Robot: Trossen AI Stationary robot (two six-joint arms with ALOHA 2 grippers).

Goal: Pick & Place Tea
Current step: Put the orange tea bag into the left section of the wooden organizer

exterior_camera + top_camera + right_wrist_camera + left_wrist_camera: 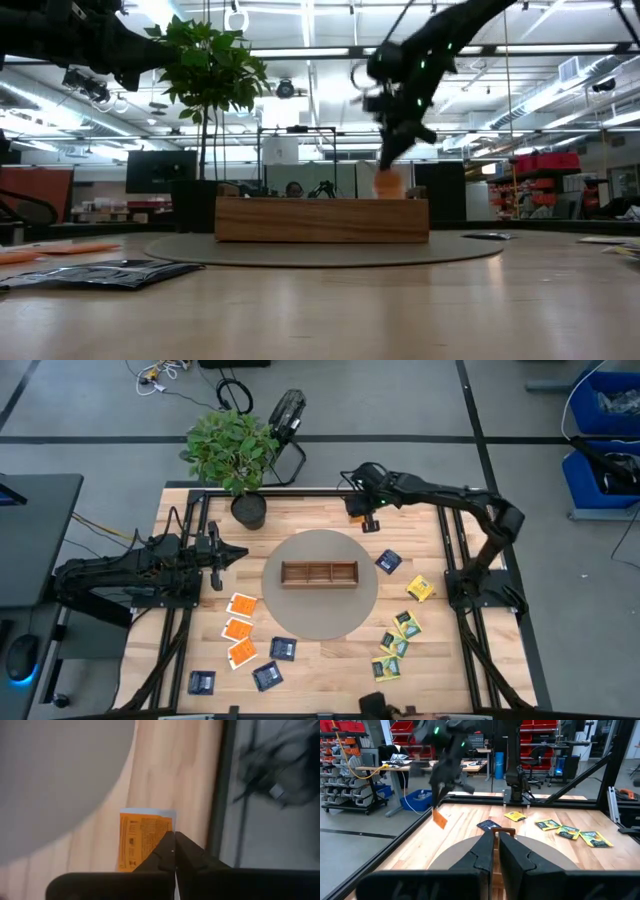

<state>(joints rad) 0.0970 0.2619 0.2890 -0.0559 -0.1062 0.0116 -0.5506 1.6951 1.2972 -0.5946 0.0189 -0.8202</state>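
While L gripper (pixel 496 851) is idling closed, R gripper (pixel 174 851) is pinching orange tea packet (pixel 144 837) between its fingertips.

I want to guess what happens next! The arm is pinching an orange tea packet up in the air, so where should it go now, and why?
Probably carry it toward the wooden tray. The right end effector is shut on the orange tea packet, which hangs clear of the table beyond the round grey mat, near the table's far edge. The tray sits at the mat's centre, so moving over it comes before letting go.
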